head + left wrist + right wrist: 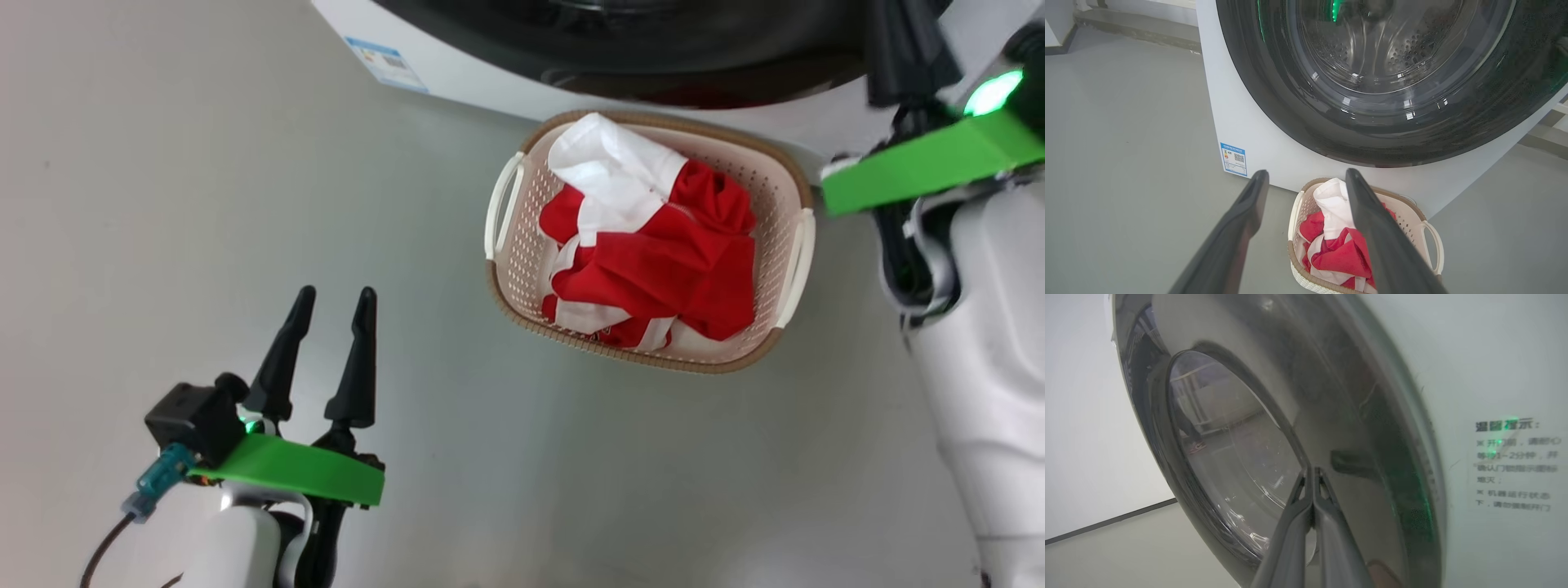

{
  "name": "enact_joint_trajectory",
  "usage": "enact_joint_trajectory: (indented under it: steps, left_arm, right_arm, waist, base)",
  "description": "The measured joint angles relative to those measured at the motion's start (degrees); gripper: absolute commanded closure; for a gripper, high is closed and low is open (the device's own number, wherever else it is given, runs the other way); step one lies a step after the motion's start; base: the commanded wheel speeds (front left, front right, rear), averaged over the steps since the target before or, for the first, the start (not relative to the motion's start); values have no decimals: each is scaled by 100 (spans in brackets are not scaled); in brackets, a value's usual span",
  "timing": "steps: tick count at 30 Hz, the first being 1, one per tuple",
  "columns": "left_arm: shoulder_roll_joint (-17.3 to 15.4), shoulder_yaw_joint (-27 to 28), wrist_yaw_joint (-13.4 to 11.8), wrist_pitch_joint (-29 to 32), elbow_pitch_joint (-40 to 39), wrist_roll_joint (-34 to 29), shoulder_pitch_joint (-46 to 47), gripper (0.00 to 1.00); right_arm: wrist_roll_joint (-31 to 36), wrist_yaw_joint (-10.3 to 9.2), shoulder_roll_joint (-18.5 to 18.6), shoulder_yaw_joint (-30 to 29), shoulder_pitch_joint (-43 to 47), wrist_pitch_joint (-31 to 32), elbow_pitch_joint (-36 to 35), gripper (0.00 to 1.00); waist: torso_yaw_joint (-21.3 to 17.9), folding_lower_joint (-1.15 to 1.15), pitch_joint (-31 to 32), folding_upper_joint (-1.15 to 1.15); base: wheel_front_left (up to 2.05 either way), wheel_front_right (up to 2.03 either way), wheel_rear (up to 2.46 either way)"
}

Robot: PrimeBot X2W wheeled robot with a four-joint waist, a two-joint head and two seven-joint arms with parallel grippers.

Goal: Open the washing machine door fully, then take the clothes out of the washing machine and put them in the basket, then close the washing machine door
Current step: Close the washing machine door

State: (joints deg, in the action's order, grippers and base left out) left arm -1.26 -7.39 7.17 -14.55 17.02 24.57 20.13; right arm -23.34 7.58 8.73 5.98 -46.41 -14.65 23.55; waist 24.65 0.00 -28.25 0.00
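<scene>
Closing the washing machine door is the step in hand, I judge: the clothes lie in the basket on the floor before the washing machine. My right end effector, clenched on nothing, touches the door's black rim; my left end effector hangs released. Next, my right end effector opens.

1. The floor is smooth, pale grey and evenly lit (a faint sheen, no seams).
2. The washing machine stands on it, white, with a small blue label low on its front.
3. The basket sits upright on the floor, just beside the machine's base.
</scene>
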Motion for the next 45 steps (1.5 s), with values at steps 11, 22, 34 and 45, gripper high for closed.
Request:
enact_joint_trajectory:
  steps: [11,22,34,45]
  left_arm:
    - [-5,361,0,0,115,-479,-498,0]
    - [-191,528,0,0,135,-656,-874,0]
    - [-464,508,0,0,23,-656,-1435,0]
    - [-547,557,0,0,-130,-583,-1864,0]
  right_arm:
    - [-242,-3,-74,452,1223,0,-137,100]
    - [-357,-3,-160,466,2464,1,-333,0]
    - [-367,-3,-259,255,3699,1,-517,0]
    - [-365,-3,-253,-16,4518,2,-706,0]
  waist:
    - [-295,0,705,0]
    - [-757,0,1320,0]
    - [-1334,0,1889,0]
    - [-1887,0,2304,0]
  base:
    - [0,0,0]
    - [0,0,0]
    - [0,0,0]
    - [0,0,0]
